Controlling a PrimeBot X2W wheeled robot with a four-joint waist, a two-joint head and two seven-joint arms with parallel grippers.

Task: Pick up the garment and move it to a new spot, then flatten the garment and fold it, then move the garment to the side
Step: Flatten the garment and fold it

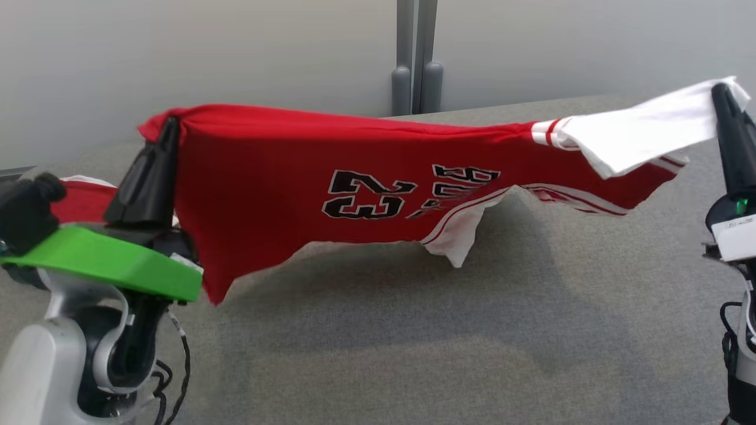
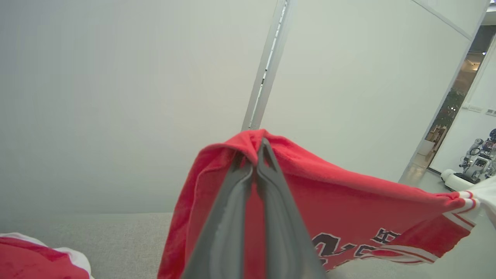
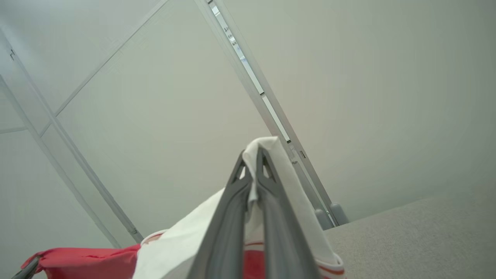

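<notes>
The garment (image 1: 271,183) is a red jersey with a black "23" and white trim, stretched in the air above the grey table (image 1: 413,354). My left gripper (image 1: 168,127) is shut on its red corner at the left. At the right, my right gripper (image 1: 722,94) is shut on its white end. The left wrist view has my left gripper (image 2: 257,153) pinching the red cloth of the garment (image 2: 348,205), which spreads away to the right. In the right wrist view my right gripper (image 3: 254,159) clamps the white fabric of the garment (image 3: 182,248), with red cloth further left.
Another red and white cloth (image 1: 80,198) lies on the table behind my left arm, also seen low in the left wrist view as a red and white cloth (image 2: 35,259). A grey wall with a vertical post (image 1: 416,56) stands behind the table's far edge.
</notes>
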